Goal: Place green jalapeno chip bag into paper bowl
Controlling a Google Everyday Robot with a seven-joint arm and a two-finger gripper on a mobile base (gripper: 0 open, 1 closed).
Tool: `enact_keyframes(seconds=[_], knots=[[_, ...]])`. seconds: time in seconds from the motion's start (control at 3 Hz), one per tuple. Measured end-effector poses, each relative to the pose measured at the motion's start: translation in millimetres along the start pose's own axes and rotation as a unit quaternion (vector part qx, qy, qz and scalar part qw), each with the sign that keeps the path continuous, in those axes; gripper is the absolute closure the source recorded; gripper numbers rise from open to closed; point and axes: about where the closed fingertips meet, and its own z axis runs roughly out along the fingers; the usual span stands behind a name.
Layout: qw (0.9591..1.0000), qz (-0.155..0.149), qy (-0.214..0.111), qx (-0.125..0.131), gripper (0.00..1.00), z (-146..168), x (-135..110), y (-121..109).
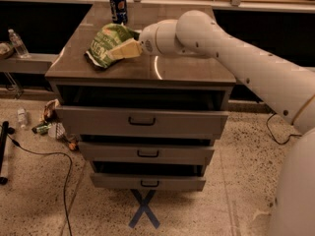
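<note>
The green jalapeno chip bag point(102, 47) lies crumpled on the surface point(182, 70), on the camera's side of the blue soda can point(118, 7). The hand point(122, 50) (pale, at the end of the white arm) is also on the camera's side of the can, lying over the bag's edge. Whether it is clenched or released cannot be told.

Matt hand point(119, 50) over glossy foil bag point(100, 47)

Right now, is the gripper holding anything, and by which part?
Cannot tell. The gripper is at the right side of the chip bag, which lies on the cabinet top; whether it grips the bag does not show.
</note>
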Motion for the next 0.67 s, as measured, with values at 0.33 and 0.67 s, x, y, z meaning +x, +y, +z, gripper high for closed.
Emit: enact_keyframes(seconds=[0.33,0.67], knots=[[0.9996,0.01,-0.02,-0.017,0.0,30,-9,5],[0.9984,0.011,-0.039,-0.04,0.18,49,-16,8]])
